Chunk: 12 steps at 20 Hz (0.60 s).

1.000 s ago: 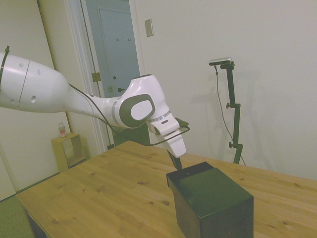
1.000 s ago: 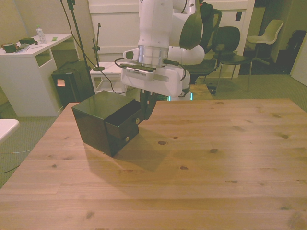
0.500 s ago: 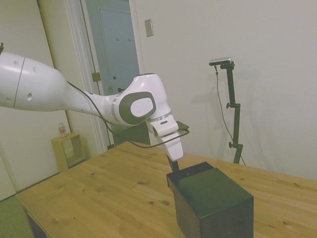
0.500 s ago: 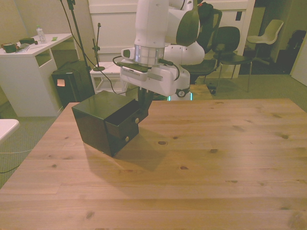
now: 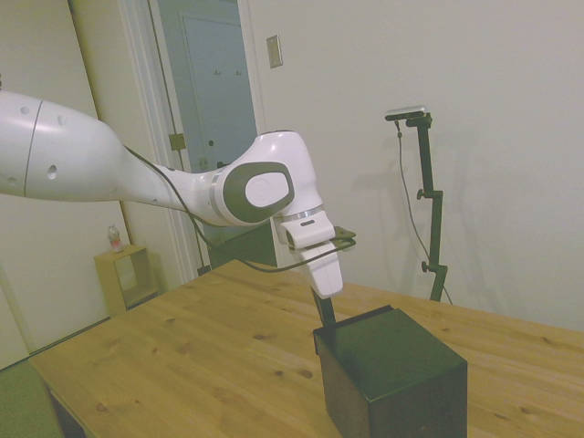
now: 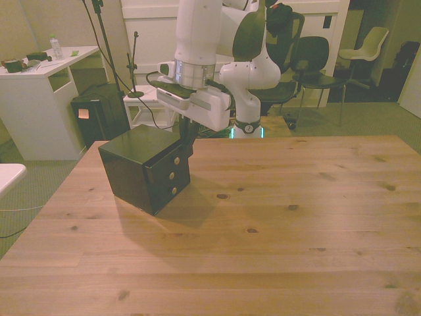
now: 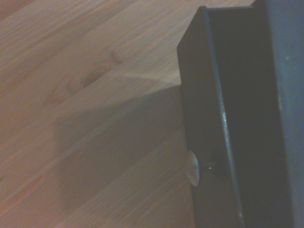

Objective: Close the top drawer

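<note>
Change since earlier: top drawer point(image 6: 169, 162) stood out from the cabinet point(image 6: 141, 166) a second ago; now its front still stands out a little from the two fronts below it, and the gripper point(image 6: 186, 146) has travelled with it toward the cabinet.
Task thing: top drawer is the uppermost front of the cabinet, which stands on the worktop point(image 6: 276, 217) at about 10 o'clock from the worktop's middle in the front view.
Gripper: its dark tip rests at the drawer's upper edge, at the cabinet's top front corner, also seen in the side view point(image 5: 325, 313).
Fingers: they are pressed together; they read as one dark bar in both wide views.
Progress: the push is not done yet; the wrist view shows a clear open gap behind the drawer's front.
Left to do: pushing the drawer the rest of the way in, then drawing the gripper away.
Count: one cabinet, three drawer fronts, three small pale knobs, one arm.
</note>
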Tool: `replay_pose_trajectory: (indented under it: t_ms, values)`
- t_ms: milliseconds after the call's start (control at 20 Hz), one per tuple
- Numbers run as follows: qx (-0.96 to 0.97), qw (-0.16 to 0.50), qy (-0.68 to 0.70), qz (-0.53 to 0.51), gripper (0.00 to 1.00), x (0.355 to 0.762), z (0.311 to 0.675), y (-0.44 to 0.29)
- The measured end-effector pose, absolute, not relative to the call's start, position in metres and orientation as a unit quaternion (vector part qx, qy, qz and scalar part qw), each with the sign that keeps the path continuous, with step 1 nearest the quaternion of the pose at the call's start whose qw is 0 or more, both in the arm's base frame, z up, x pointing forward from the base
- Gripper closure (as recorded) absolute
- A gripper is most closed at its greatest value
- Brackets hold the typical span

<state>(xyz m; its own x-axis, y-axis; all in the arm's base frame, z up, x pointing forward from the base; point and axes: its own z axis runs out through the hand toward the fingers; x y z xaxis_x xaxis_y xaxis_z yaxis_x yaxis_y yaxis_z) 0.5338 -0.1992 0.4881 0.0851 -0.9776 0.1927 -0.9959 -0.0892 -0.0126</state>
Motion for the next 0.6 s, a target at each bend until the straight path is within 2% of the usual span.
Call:
replay_pose_trajectory:
  t_ms: [600]
  values:
    - [0.723,0.099,-0.682,0.043,1.0,0.5261,0.4909,-0.2032]
